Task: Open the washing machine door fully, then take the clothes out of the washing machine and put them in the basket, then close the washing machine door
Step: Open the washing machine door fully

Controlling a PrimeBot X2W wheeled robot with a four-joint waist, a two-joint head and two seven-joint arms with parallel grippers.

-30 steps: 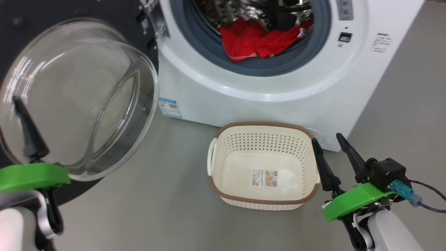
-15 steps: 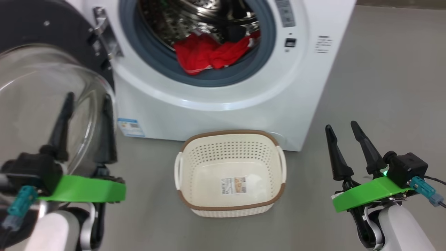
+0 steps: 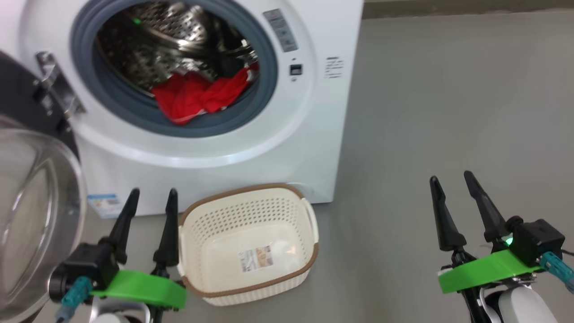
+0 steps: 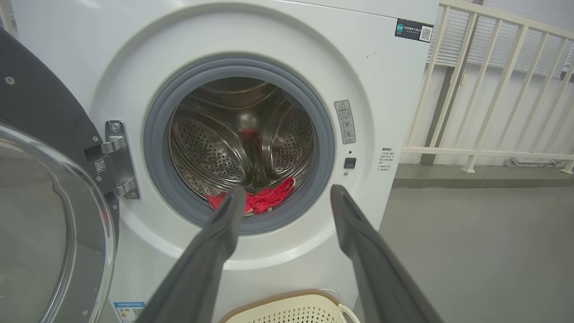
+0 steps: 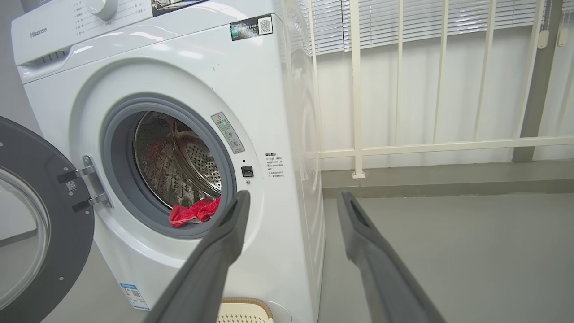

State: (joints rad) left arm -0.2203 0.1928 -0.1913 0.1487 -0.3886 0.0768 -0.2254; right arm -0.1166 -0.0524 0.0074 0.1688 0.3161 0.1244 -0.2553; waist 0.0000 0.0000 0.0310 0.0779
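Black-rimmed glass door (image 3: 36,215) open, lower left. Red clothes (image 3: 197,96) in steel drum (image 3: 148,49); cream perforated basket (image 3: 251,211) empty. Our L gripper (image 3: 153,192), R gripper (image 3: 450,177) wide, empty. Unload + close pending.

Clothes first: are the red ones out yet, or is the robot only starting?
Only starting. Done: the washing machine door is swung open. In hand: nothing; the left gripper and right gripper are open and empty. Left: the clothes lie in the washing machine, the basket is empty, and the door needs closing.
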